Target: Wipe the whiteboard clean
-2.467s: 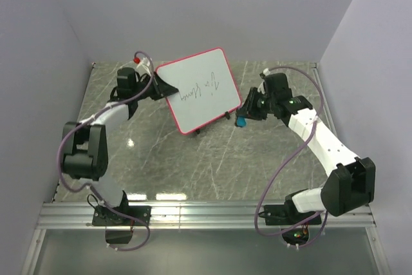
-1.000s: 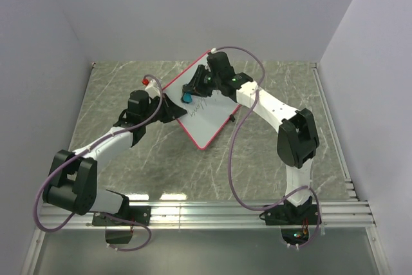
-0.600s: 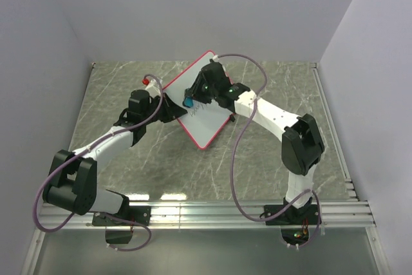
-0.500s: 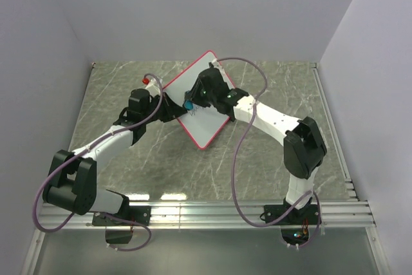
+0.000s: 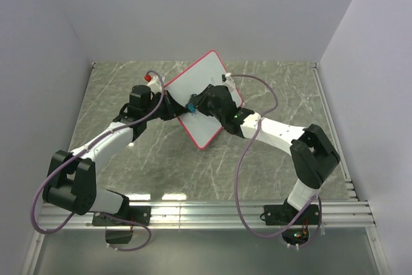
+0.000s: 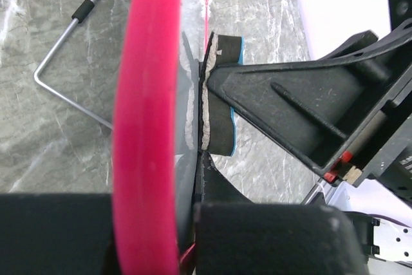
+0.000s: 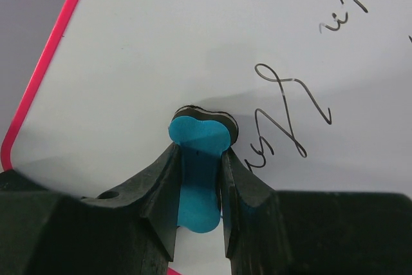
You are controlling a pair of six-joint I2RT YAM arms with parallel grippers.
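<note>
The whiteboard [image 5: 201,80] is held up off the table [image 5: 277,82], tilted, sitting like a diamond approx mid-table. The left gripper [image 5: 168,107] pinches its left edge. In the left wrist view the pink frame [image 6: 145,114] runs btwn the two black fingers, clamped tight. The right gripper [image 5: 193,105] is squeezed onto a blue eraser [image 5: 190,104]. In the right wrist view the fingers [image 7: 164,172] press both sides of its narrow waist w/ no gap. The eraser's black felt face lies against the board surface, lower-left area, near a rounded frame corner. Dark handwriting [image 7: 290,117] sits just right of the eraser & runs on toward the upper right; the board to the eraser's left & above it is plain white. A wire stand [image 6: 64,49] w/ black foot shows on the frame's far side in the left wrist view.

Vs 0.5 s ago: the eraser is slightly lower/right on the board, and the right wrist & forearm have dropped toward the near side. Board & left arm are approx the same. Vs 2.5 s ago: the right gripper was off the board, to its right, and the board sat farther back w/ writing across its face.
</note>
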